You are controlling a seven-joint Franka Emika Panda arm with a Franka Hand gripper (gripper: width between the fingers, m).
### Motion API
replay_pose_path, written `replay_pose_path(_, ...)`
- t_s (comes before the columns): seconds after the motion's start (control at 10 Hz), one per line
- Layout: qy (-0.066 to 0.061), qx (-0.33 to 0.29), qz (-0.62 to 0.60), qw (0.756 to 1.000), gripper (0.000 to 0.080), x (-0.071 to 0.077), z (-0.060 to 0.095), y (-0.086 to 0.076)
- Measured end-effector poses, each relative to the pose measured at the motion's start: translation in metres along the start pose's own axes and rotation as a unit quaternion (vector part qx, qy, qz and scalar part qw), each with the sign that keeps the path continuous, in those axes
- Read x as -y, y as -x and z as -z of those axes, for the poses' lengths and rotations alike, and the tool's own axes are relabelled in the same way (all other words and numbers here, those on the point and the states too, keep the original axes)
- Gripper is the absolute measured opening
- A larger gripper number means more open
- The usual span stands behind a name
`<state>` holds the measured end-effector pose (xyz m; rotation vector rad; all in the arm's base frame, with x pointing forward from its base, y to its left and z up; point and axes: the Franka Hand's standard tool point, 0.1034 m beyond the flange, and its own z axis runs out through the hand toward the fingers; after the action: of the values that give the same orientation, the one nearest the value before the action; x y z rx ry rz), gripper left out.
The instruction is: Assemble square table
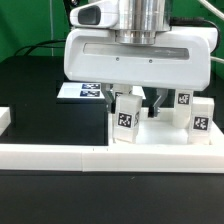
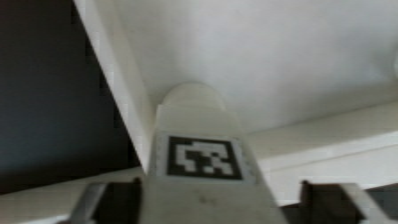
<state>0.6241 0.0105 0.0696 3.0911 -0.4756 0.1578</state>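
The white square tabletop lies at the exterior view's right, behind the border wall. A white tagged leg stands at its near left part, slightly tilted. My gripper hangs right over that leg with a finger on each side of its top. In the wrist view the leg fills the middle between my fingers. A gap shows on one side, so the gripper is open around it. Two more legs stand on the tabletop at the right. The tabletop also shows in the wrist view.
A long low white border wall runs along the front. The marker board lies behind, to the exterior view's left of my gripper. A small white block sits at the left edge. The table surface is black.
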Motion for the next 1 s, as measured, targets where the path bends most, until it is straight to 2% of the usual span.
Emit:
replay_pose_path(0.1,0.001,0.0,-0.047,0.999,0.0288,-0.0012,-0.0004,-0.0003)
replay_pose_path(0.5,0.001,0.0,-0.182,0.983,0.0288,-0.0026,-0.0006,-0.0009)
replay_pose_path(0.8,0.0,0.0,-0.356,0.935,0.029,-0.0044,-0.0017,-0.0009)
replay_pose_path(1.0,-0.007,0.01,-0.49,0.872,0.029,-0.0052,-0.0021,0.0003)
